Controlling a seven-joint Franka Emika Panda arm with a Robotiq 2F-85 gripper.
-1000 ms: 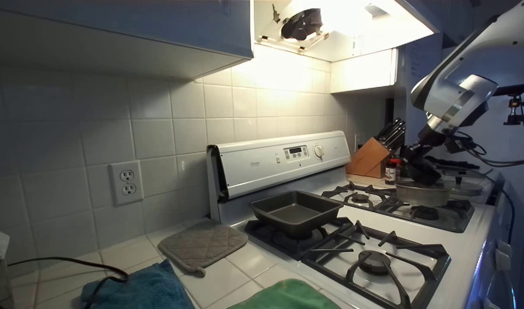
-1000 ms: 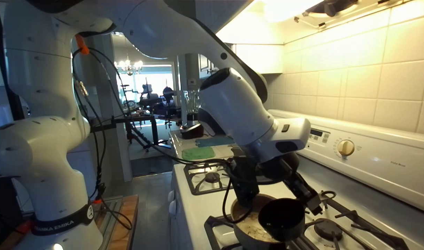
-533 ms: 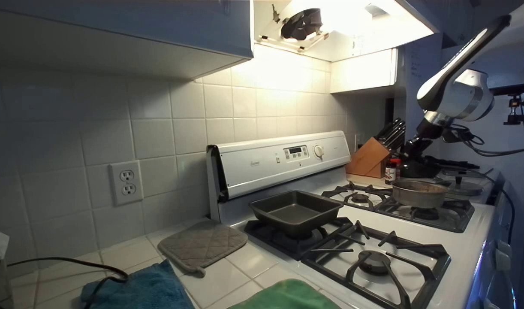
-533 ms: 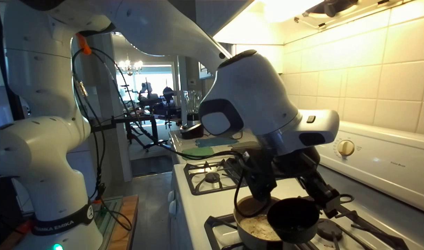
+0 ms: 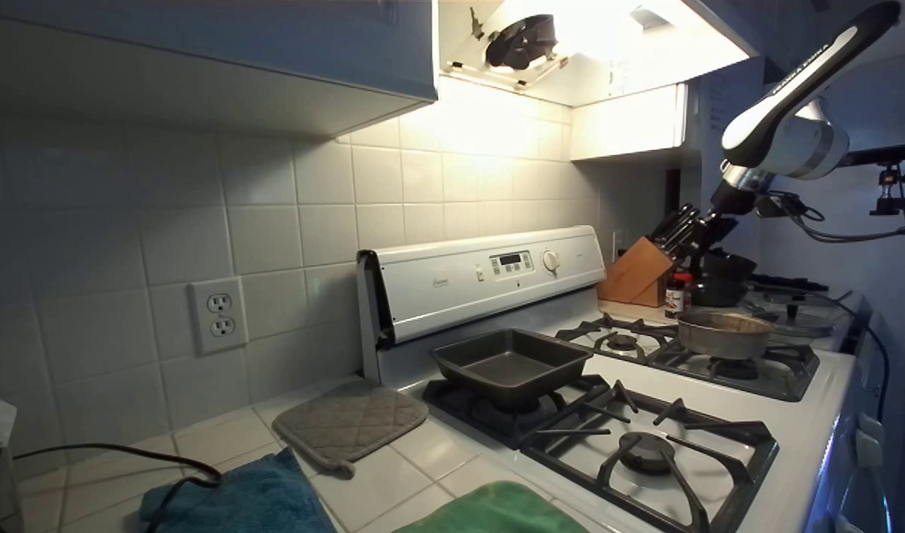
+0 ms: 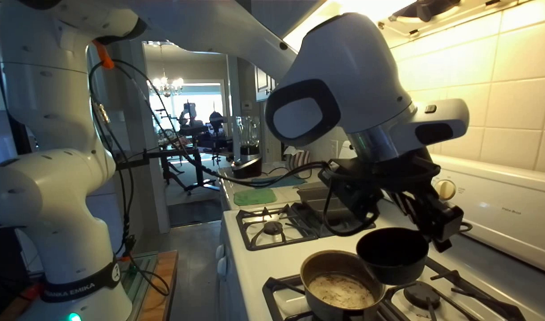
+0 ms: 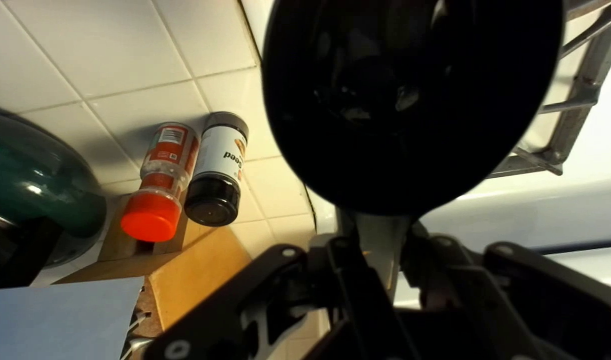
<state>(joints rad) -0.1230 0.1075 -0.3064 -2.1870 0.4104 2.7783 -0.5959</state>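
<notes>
I have the gripper (image 7: 379,240) clamped on the handle (image 7: 383,225) of the pan (image 6: 392,256); in an exterior view, the pan lies below the gripper, toward the pot (image 6: 330,262).

And now two pots (image 6: 393,269) (image 5: 723,340) are counted at one stove (image 6: 250,267); one square pan (image 5: 512,370), one knife block (image 5: 636,277), one pot holder (image 5: 352,426), two jars (image 7: 161,180) (image 7: 218,165) are spotted!
</notes>
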